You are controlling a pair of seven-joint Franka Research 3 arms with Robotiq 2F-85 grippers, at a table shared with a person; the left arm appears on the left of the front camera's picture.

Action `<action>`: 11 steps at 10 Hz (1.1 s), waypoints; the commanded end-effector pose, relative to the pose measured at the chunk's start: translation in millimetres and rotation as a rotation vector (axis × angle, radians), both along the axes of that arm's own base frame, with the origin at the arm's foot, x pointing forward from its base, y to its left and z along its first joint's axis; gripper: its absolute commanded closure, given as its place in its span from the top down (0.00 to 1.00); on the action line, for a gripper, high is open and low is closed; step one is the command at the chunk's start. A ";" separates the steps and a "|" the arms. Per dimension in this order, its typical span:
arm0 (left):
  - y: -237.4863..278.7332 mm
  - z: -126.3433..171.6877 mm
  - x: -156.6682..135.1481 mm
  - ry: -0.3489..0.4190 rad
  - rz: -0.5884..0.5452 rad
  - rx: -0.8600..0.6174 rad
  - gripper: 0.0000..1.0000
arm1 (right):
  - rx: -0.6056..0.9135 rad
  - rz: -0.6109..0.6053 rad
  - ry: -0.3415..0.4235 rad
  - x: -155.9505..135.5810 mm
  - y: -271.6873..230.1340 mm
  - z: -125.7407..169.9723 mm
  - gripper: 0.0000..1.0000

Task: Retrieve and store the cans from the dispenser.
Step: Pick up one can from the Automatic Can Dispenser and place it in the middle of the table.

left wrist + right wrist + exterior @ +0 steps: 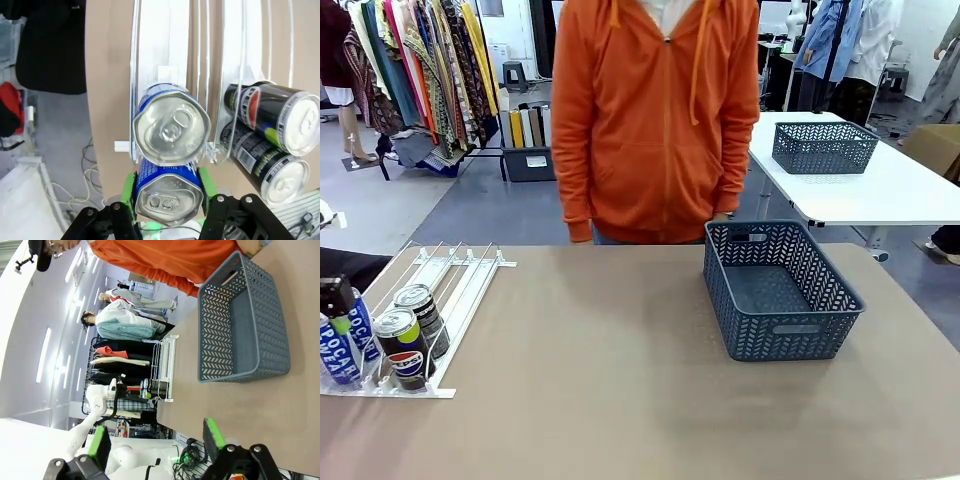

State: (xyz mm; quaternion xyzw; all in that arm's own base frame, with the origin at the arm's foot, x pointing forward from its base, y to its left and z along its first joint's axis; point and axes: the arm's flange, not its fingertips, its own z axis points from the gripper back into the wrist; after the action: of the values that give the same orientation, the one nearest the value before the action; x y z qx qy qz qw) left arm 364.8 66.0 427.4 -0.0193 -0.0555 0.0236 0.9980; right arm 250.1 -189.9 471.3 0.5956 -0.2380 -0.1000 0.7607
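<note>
The white dispenser [460, 280] lies at the table's left with several cans at its stop end. In its left lane are two blue cans, and my left gripper [340, 325] is shut on the nearer blue can [334, 358]. The left wrist view shows the green pads [129, 192] pressed on both sides of that blue can [167, 192], with the second blue can [170, 125] right behind it. Two black Pepsi cans [402, 350] [280, 117] lie in the right lane. My right gripper [156, 440] hangs open above the table, holding nothing.
A dark blue-grey lattice basket [790, 340] [245, 325] stands at the table's right middle, with nothing inside. A person in an orange hoodie [660, 120] stands at the far edge. A second basket [823, 147] is on a white table behind.
</note>
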 end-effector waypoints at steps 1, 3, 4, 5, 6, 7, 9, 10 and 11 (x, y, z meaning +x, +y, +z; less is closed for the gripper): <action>-10.2 50.4 -32.2 -0.115 -0.022 0.052 0.00 | 0.019 -0.009 -0.018 1.8 0.7 4.0 1.00; -17.9 112.2 -61.9 -0.178 -0.054 0.095 0.00 | 0.019 -0.009 -0.018 1.8 0.7 4.0 1.00; -21.0 135.9 -76.5 -0.220 -0.084 0.107 0.00 | 0.019 -0.009 -0.018 1.8 0.7 4.0 1.00; -23.1 154.0 -94.2 -0.278 -0.103 0.110 0.00 | 0.019 -0.009 -0.018 1.8 0.7 4.0 1.00; -23.2 162.1 -107.5 -0.313 -0.130 0.100 0.00 | 0.019 -0.009 -0.018 1.8 0.7 4.0 1.00; -19.7 167.1 -116.7 -0.347 -0.124 0.050 0.00 | 0.019 -0.009 -0.018 1.8 0.7 4.0 1.00; -27.2 163.9 -102.1 -0.276 -0.094 0.101 0.00 | 0.019 -0.009 -0.018 1.8 0.7 4.0 1.00; -27.2 163.9 -102.1 -0.276 -0.094 0.101 0.00 | 0.019 -0.009 -0.018 1.8 0.7 4.0 1.00; -27.2 163.9 -102.1 -0.276 -0.094 0.101 0.00 | 0.019 -0.009 -0.018 1.8 0.7 4.0 1.00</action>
State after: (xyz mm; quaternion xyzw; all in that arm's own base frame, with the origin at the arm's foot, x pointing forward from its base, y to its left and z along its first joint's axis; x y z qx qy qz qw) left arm 261.5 38.1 585.8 0.0172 -0.1860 -0.0346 0.9818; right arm 250.2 -189.7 471.2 0.5956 -0.2376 -0.1000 0.7608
